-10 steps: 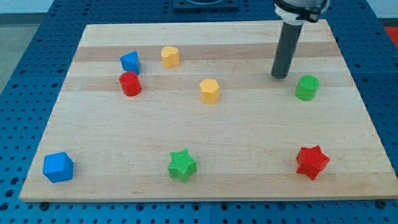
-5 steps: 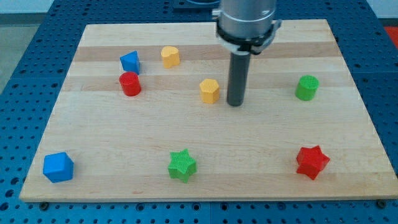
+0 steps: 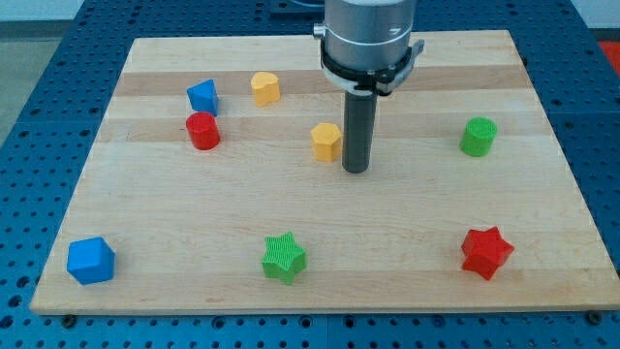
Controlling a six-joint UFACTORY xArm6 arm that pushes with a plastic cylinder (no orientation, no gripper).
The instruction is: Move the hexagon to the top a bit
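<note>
The yellow hexagon sits near the middle of the wooden board. My tip rests on the board just to the hexagon's right and a little below it, very close to its lower right edge. I cannot tell whether they touch. The rod rises straight up to the arm's grey head at the view's top.
A yellow heart, a blue block and a red cylinder lie at the upper left. A green cylinder is at the right. A blue cube, a green star and a red star lie along the bottom.
My tip has moved from the board's upper right, leftward and down, to just right of and below the yellow hexagon. No block has moved.
</note>
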